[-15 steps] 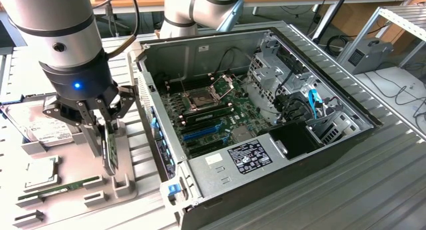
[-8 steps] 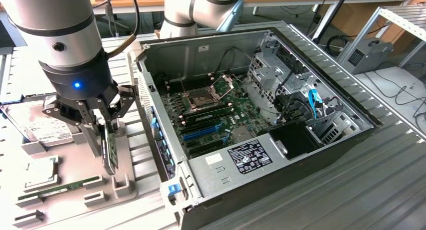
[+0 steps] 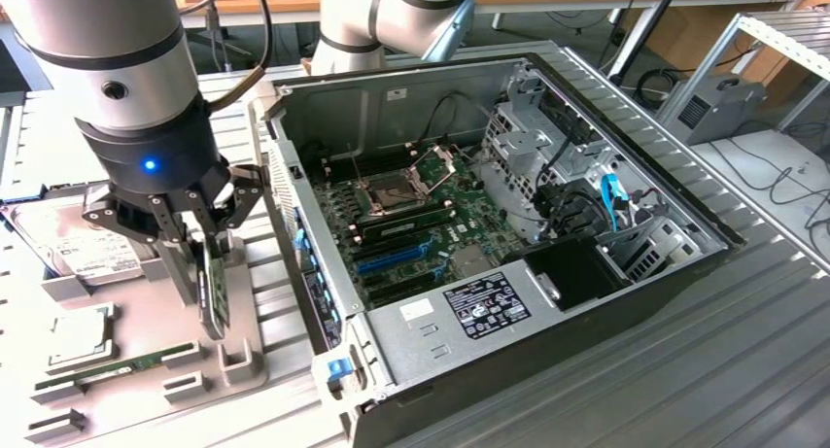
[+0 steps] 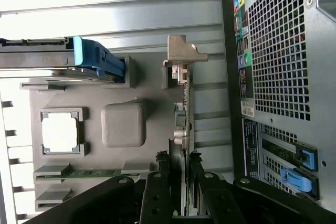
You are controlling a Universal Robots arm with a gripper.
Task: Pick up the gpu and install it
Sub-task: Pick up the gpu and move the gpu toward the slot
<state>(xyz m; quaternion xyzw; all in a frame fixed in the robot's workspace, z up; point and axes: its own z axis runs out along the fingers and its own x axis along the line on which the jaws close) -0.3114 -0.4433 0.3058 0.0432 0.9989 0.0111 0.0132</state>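
Between the fingers: gpu [image 3: 214,297] [image 4: 184,124] upright on edge, gripper [image 3: 208,236] [image 4: 179,182] pinched narrow on its top edge | underneath: card's lower edge clear above gray holder tray [image 3: 247,362] [image 4: 142,87], silvery bracket [image 4: 182,53] at one end | nearby on tray: memory stick [image 3: 117,367] [image 4: 89,172], CPU chip [image 3: 78,336] [image 4: 60,132] | farther: open computer case [image 3: 623,127] [image 4: 273,51], motherboard [image 3: 415,224] exposed.

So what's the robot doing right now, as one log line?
gripper: shut on gpu | gpu: held on edge above grey holder | computer case: open, gpu not installed
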